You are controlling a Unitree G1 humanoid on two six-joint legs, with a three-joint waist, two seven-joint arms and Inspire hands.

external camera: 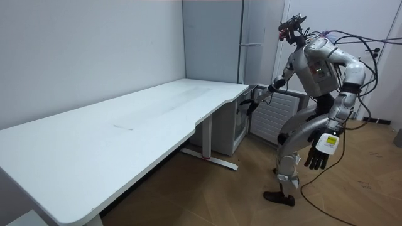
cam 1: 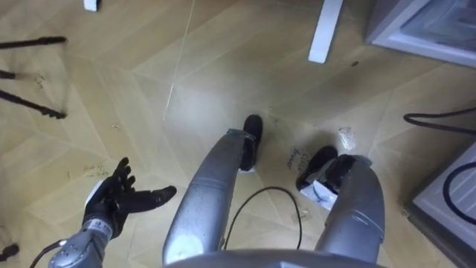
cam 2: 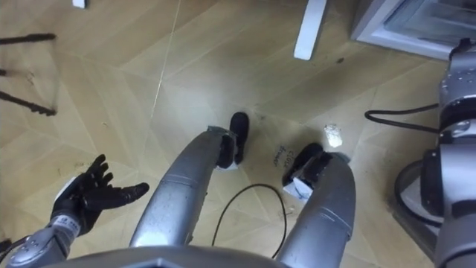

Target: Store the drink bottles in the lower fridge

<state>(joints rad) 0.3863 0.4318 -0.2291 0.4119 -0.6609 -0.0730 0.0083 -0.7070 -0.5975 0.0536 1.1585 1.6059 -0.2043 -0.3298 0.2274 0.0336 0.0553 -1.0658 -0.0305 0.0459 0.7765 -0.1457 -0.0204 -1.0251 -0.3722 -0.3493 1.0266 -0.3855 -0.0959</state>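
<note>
Stretching across the room view's left as a white desk (external camera: 113,135), backing onto a pale wall (external camera: 81,50), spreading underneath as herringbone wooden floor (external camera: 239,201), meeting a white desk leg (cam 1: 325,30) at upper right.

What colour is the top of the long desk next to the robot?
The desk top is plain white; the room view shows it best.
</note>
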